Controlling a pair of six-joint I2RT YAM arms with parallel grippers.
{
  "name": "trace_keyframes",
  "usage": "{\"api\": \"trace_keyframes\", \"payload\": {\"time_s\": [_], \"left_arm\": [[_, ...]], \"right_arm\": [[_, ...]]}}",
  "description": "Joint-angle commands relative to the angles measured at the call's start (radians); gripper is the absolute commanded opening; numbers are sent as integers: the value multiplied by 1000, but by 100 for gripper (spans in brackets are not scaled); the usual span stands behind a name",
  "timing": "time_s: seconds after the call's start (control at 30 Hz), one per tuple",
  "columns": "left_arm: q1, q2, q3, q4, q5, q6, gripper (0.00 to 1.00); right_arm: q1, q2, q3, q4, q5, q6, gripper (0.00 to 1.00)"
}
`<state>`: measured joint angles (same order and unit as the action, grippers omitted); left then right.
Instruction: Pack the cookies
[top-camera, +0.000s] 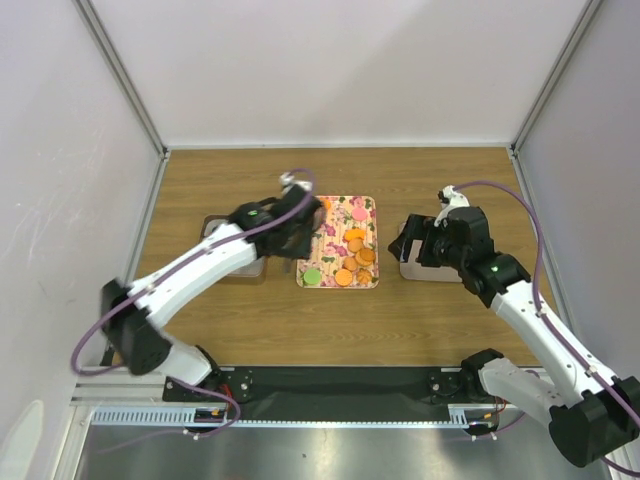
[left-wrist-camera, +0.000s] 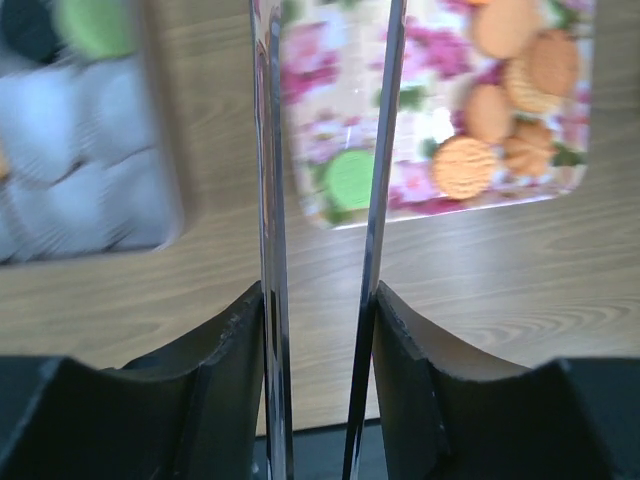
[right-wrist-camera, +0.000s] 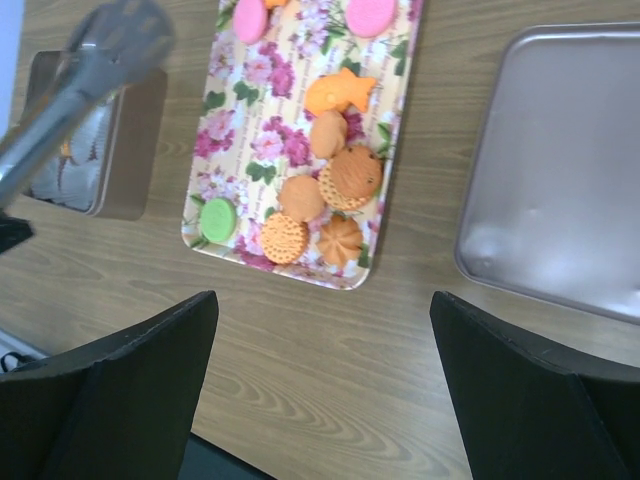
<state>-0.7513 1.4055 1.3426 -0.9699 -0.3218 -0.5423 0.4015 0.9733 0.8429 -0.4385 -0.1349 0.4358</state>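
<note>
**Overhead view.** The floral tray lies at the centre of the wooden tabletop. It carries most of the cookies: an orange cluster toward its lower right and a single green cookie at its lower left corner. The grey tin sits just left of the tray and is largely covered by the left arm. The lid lies flat to the right of the tray, apart from it. The left hand hangs over the tray's left edge.

**Left wrist view.** The left hand is closed around a pair of metal tongs. The two blades run up the middle of the frame with a narrow gap between them. The green cookie shows in that gap, at the tray's corner; whether a blade touches it cannot be told. In the upper left, blurred, the tin holds white paper cups, a black cookie and a second green one.

**Right wrist view.** The right hand has its fingers spread wide and holds nothing. Bare tabletop lies beneath it, with the tray at upper centre and the lid at upper right. Two pink cookies lie at the tray's top end, and a fish-shaped orange one lies below them.
</note>
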Motion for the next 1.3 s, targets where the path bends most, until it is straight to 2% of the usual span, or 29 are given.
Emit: {"api": "trace_keyframes", "payload": {"time_s": [0.0, 0.13, 0.27, 0.53, 1.27], "left_arm": [[-88, 145, 121, 79, -13, -10, 48], [-155, 272, 226, 92, 6, -2, 48], [-200, 346, 262, 82, -2, -2, 49], [-223, 322, 193, 88, -11, -18, 50], [-230, 366, 132, 117, 23, -24, 50]], "right_arm": [[-6, -45, 51, -51, 72, -16, 95], [-7, -76, 50, -91, 106, -17, 95], [-9, -88, 48, -101, 109, -12, 95], [-9, -74, 44, -85, 92, -11, 95], [-9, -65, 28, -65, 83, -20, 95]]}}
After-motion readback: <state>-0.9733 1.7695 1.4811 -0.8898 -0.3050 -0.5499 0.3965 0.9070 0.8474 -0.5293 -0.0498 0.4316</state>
